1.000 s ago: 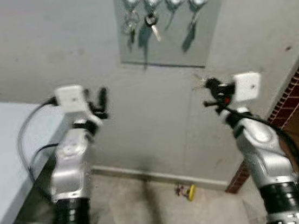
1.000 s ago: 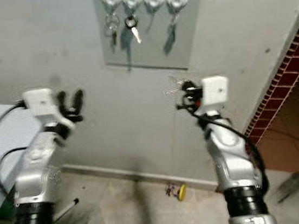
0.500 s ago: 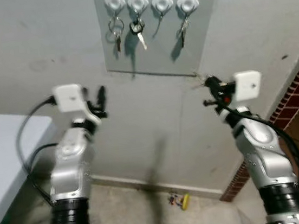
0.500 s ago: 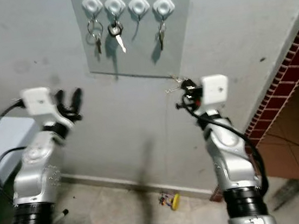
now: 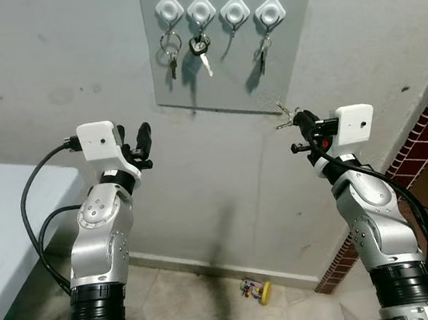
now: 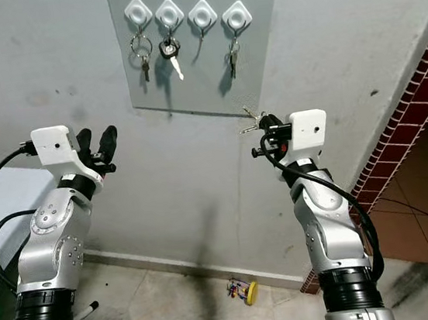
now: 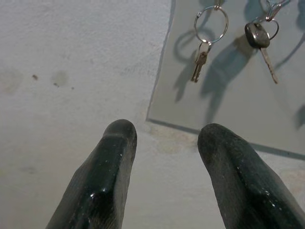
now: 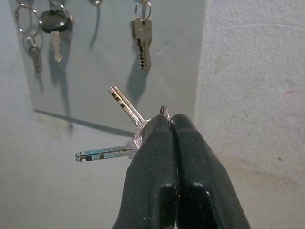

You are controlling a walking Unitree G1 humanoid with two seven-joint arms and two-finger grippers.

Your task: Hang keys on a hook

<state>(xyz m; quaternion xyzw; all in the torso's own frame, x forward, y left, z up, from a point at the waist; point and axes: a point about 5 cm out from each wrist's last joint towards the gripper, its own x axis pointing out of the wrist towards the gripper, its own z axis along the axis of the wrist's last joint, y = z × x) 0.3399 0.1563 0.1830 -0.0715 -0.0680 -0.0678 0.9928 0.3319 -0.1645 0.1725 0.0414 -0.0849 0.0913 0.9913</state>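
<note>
The right gripper (image 8: 170,125) pinches the keys (image 8: 119,129) with fingers pressed together, at 5 o'clock below the board's (image 5: 303,55) hooks (image 5: 234,10). The left gripper's (image 7: 164,138) fingers stand apart, empty.

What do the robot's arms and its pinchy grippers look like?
Both arms are shiny silver with rounded joints and black ribbed cuffs lower down. Each wrist carries a small white box. Black cables loop from the left arm and along the right arm. The left gripper and the right gripper each have two long, smooth, rounded black fingers.
</note>
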